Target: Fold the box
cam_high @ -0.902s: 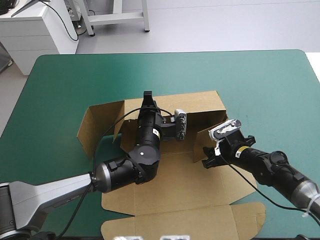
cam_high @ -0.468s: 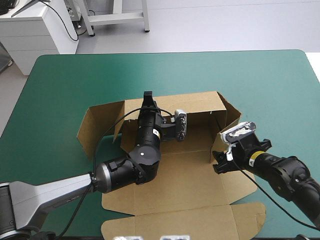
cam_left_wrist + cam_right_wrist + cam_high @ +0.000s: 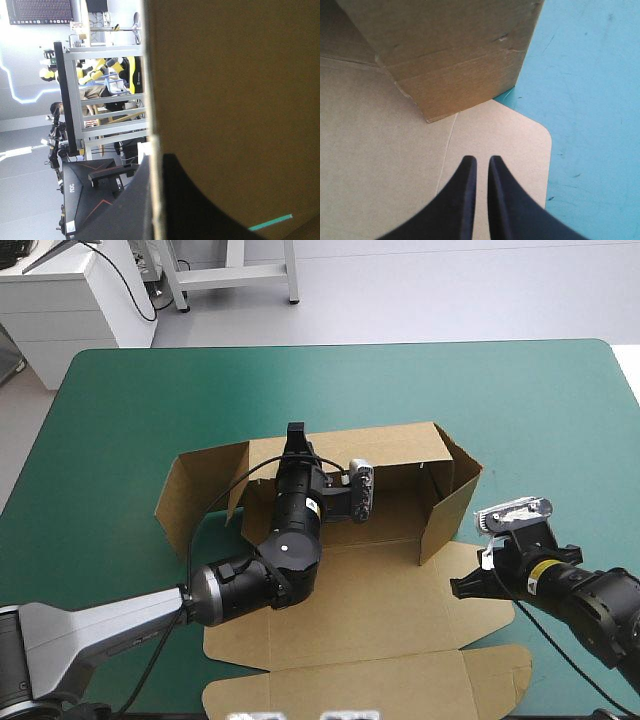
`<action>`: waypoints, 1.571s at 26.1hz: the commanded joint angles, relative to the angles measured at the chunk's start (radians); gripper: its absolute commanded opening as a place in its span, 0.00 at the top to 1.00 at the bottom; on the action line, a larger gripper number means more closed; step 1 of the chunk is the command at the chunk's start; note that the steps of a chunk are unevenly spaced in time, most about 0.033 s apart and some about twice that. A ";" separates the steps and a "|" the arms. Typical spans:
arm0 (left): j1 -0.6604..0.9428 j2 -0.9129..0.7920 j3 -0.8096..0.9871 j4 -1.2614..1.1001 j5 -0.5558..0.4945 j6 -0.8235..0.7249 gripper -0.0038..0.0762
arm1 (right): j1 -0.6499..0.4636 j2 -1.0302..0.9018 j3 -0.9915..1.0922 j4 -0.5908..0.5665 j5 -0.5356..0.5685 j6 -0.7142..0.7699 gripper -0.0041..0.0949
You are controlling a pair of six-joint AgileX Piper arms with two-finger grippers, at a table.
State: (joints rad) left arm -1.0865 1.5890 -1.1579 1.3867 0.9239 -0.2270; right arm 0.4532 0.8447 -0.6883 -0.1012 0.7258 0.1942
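The brown box (image 3: pixel 380 610) lies partly raised in the middle of the teal-green cover. Its back wall (image 3: pixel 390 445) stands upright, and my left gripper (image 3: pixel 295 430) is shut on that wall's top edge. In the left wrist view the board (image 3: pixel 235 100) runs edge-on between my black fingers (image 3: pixel 135 200). The right side flap (image 3: pixel 445 505) stands angled at the back wall's right end. My right gripper (image 3: pixel 458 588) hovers apart from it, over the flat board. In the right wrist view that gripper (image 3: pixel 481 162) is shut, nothing held, with the raised flap (image 3: pixel 455 55) ahead.
The left side flap (image 3: pixel 190 495) splays outward from the back wall. The lid panel (image 3: pixel 370 680) lies flat toward the table's front edge. A rounded flat tab (image 3: pixel 515 145) lies under my right gripper. Bare teal-green cover (image 3: pixel 540 410) spreads to the right and far side.
My right gripper has let go of the right side flap, drawn back toward the front right and shut. The flap swung outward just before and now stands alone. The left arm has not moved.
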 commanded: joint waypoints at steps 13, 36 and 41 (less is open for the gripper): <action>-0.008 -0.038 -0.022 0.038 0.006 -0.008 0.96 | -0.003 0.209 -0.519 -0.126 0.246 -0.008 0.96; -0.008 -0.038 -0.022 0.038 0.006 0.002 0.96 | -0.428 0.667 -0.805 0.430 0.300 -0.542 0.96; -0.008 -0.038 -0.022 0.038 0.006 0.002 0.96 | -0.430 0.519 -0.479 0.512 0.040 -0.636 0.96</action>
State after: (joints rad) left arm -1.0865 1.5890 -1.1579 1.3848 0.9265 -0.2238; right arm 0.0327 1.4540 -1.2268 0.3468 0.8968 -0.3835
